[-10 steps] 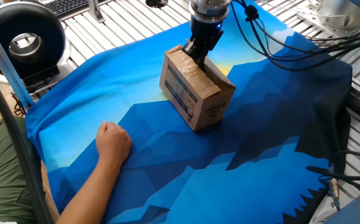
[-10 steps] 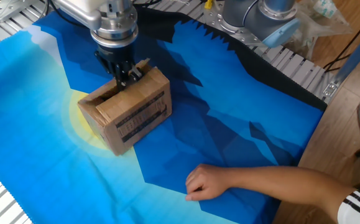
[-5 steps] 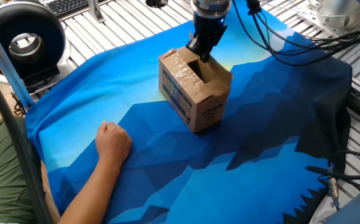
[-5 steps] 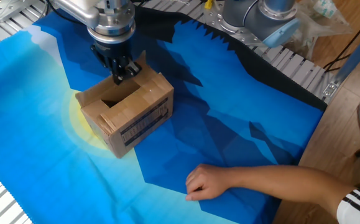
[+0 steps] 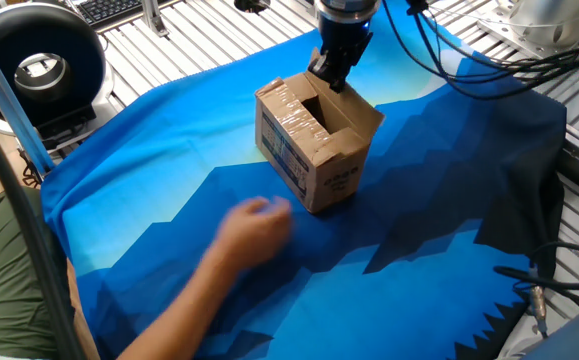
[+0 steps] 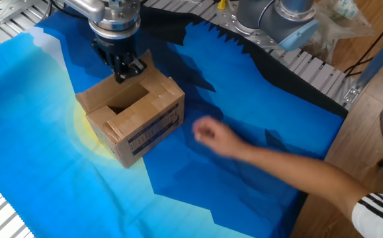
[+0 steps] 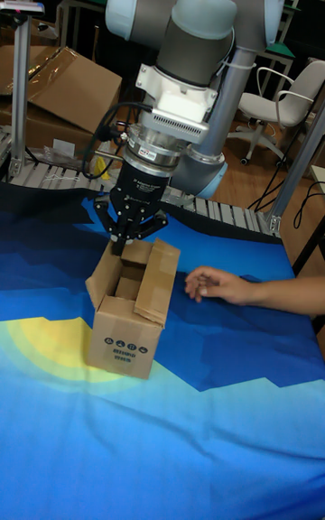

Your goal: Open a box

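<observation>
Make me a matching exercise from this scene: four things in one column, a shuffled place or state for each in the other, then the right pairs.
Things
1. box
2. end effector
3. person's hand
4. cloth

Places or states
A. spread under everything, blue with a yellow patch
B. at one top flap, on the box's edge
C. reaching over the cloth toward the box, apart from it
D. standing on the cloth, top partly open

Pairs: 1-D, 2-B, 3-C, 4-A
</observation>
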